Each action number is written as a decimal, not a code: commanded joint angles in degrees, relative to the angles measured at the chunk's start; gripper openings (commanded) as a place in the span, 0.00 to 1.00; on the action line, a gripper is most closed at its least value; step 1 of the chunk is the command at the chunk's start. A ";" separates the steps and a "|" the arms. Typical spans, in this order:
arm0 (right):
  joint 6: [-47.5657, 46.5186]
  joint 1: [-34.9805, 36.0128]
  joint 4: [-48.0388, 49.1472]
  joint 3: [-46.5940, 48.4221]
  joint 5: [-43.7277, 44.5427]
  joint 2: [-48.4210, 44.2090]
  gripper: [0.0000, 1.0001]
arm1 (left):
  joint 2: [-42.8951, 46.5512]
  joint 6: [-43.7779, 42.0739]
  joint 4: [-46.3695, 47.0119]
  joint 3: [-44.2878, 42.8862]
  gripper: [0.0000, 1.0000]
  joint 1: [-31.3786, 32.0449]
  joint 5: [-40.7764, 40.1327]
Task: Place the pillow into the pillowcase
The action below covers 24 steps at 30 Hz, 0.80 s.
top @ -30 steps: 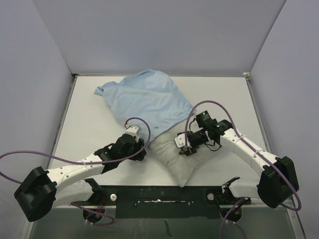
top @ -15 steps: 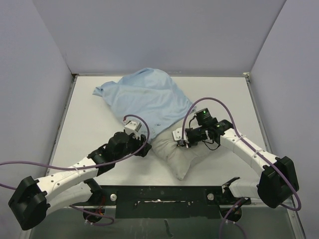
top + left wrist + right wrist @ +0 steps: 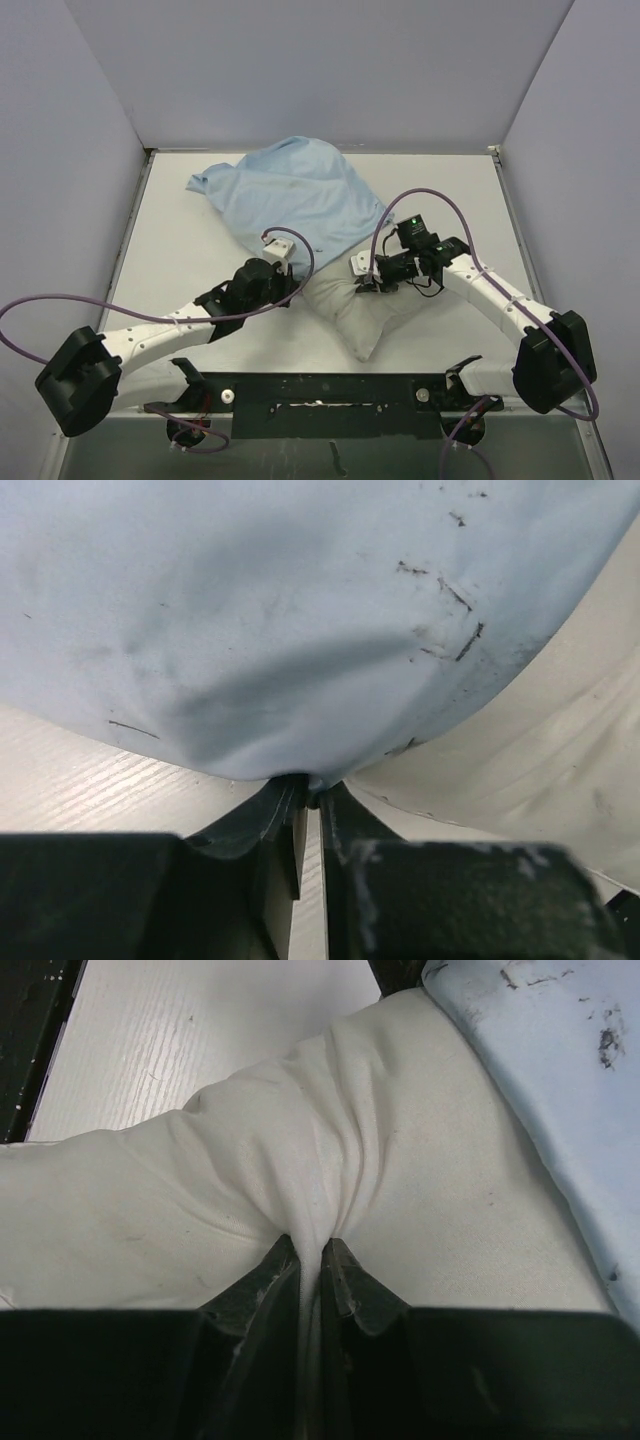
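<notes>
Pinching the near edge of the light-blue pillowcase [image 3: 250, 610], our left tool [image 3: 312, 792] is pressed together on cloth, and our right tool [image 3: 312, 1250] nips a fold of the off-white pillow [image 3: 200, 1180]. We see the pillow on the counter [image 3: 180, 250], its far part covered by the pillowcase.

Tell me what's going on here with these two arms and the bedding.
A pillow is being worked into a light-blue pillowcase. The left gripper pinches the pillowcase's edge, and the right gripper pinches a fold of the pillow. The pillow's near end sticks out of the case.
</notes>
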<state>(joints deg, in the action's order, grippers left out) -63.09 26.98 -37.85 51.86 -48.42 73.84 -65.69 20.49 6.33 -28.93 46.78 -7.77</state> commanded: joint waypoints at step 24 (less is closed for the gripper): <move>11.25 -6.70 4.14 5.38 -5.86 7.69 0.33 | 2.75 6.04 6.19 -6.34 0.23 5.56 22.61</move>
<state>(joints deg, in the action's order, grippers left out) -36.71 23.42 -20.01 56.40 -43.66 80.77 -64.12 22.44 6.74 -37.91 51.27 15.16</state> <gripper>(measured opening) 0.192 0.093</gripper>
